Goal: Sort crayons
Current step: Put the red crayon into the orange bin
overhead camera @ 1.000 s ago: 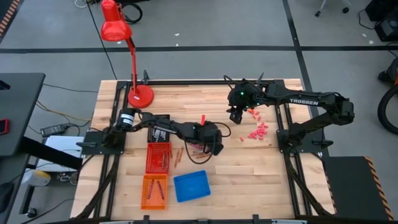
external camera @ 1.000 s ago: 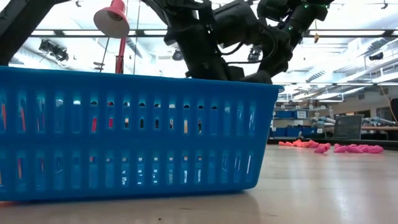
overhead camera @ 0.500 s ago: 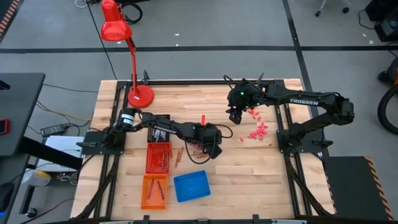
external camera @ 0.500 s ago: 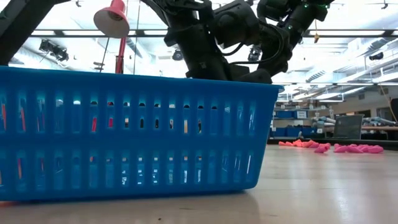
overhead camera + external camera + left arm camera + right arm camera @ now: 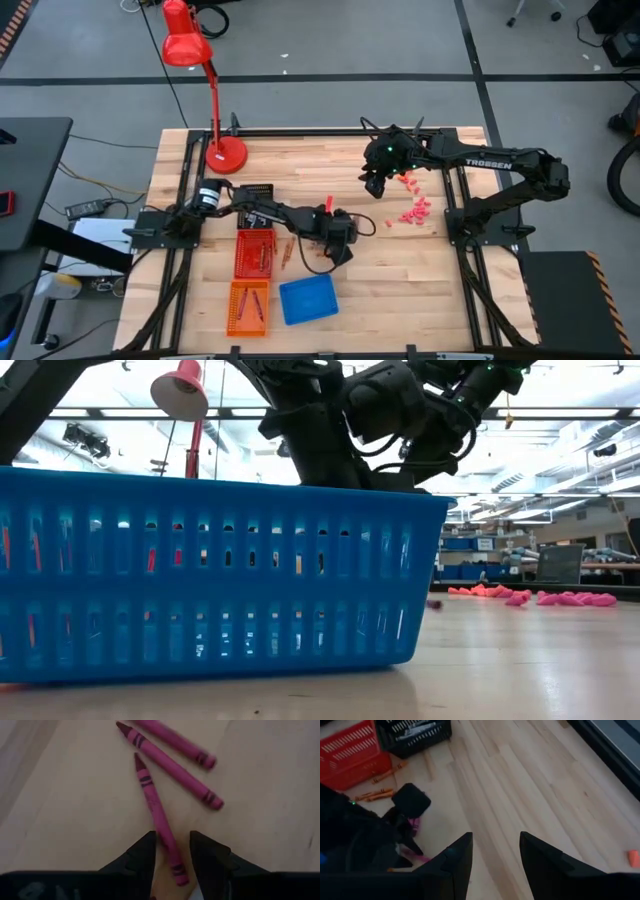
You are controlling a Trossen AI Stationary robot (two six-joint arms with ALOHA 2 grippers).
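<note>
Three magenta crayons (image 5: 170, 762) lie flat on the wood in the left wrist view. My left gripper (image 5: 172, 836) is low over the table's middle (image 5: 335, 238) and open. Its two fingers stand on either side of the nearest magenta crayon (image 5: 159, 817), near that crayon's blunt end. Whether they touch it, I cannot tell. A few orange-brown crayons (image 5: 287, 252) lie beside the red basket (image 5: 255, 253). My right gripper (image 5: 374, 184) is open and empty above the table's far right part, and it also shows in the right wrist view (image 5: 496, 836).
An orange basket (image 5: 248, 306) and a blue basket (image 5: 307, 298) stand near the front edge. A black basket (image 5: 415, 732) is behind the red one. Small pink chunky bits (image 5: 413, 211) are scattered at the right. A red desk lamp (image 5: 226, 153) stands at the far left.
My left gripper has gone a little toward the table's near edge and down, toward the magenta crayons. My right gripper has kept still.
</note>
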